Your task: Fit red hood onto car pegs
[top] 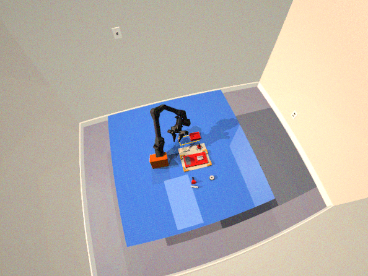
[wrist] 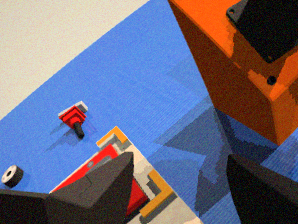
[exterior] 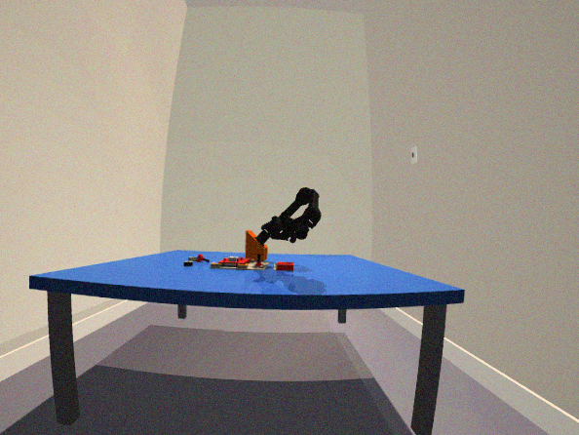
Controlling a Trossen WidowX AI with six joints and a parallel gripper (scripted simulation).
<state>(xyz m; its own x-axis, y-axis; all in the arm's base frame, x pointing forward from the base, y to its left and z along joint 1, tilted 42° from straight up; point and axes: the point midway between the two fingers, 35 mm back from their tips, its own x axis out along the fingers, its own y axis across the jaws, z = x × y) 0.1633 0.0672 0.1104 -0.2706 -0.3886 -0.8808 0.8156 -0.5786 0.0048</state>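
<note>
Blue table (exterior: 146,280) stands in a pale-walled room, pincer (top: 178,135) spread, empty, above it near the hood (top: 195,136)

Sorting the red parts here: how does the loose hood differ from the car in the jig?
The hood lies bare on the blue table; the car sits in a tan jig. The hood is smaller and plain red; the car carries grey and white parts. Both are red and untouched.

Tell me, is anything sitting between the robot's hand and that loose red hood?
No. In the top view the hand hangs open just left of the hood, with a thin yellow outline and the tan jig on the blue table below.
</note>
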